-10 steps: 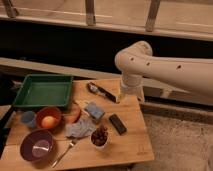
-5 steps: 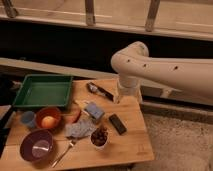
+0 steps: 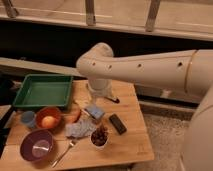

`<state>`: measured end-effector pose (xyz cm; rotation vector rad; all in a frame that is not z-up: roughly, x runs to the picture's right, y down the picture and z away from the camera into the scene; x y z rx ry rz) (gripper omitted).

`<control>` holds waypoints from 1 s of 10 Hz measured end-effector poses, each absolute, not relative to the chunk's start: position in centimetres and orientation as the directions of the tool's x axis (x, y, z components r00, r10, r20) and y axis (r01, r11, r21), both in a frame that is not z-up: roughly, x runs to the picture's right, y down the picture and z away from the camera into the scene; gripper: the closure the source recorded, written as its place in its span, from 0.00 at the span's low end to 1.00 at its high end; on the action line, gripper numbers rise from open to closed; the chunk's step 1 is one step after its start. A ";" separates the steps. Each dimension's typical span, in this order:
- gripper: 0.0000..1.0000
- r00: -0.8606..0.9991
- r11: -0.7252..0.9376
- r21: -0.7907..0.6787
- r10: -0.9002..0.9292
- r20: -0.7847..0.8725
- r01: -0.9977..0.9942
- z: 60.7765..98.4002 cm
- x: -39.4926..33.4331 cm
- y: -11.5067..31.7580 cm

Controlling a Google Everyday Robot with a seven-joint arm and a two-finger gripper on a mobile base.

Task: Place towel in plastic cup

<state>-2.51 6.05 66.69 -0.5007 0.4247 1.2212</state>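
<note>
The towel (image 3: 80, 129), a wrinkled grey-blue cloth, lies on the wooden table (image 3: 132, 145) near its middle, beside a blocky blue-grey sponge (image 3: 94, 112). The small blue plastic cup (image 3: 27, 119) stands at the table's left edge, next to the orange bowl (image 3: 50, 119). My white arm reaches in from the right. Its gripper (image 3: 102, 95) hangs open over the back of the table, just behind the sponge and high above the tabletop, holding nothing.
A green tray (image 3: 42, 90) sits at the back left. A purple bowl (image 3: 36, 146) and a fork (image 3: 64, 151) are at the front left. A small cup of dark fruit (image 3: 100, 136) and a black bar (image 3: 117, 123) lie right of the towel.
The arm has swung left and forward, bringing the gripper from the table's back right edge to over its back middle. The objects on the table have not moved.
</note>
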 end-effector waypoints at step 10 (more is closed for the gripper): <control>0.27 0.449 0.363 -0.265 0.710 -0.543 -0.894 65.1 -11.2 10.1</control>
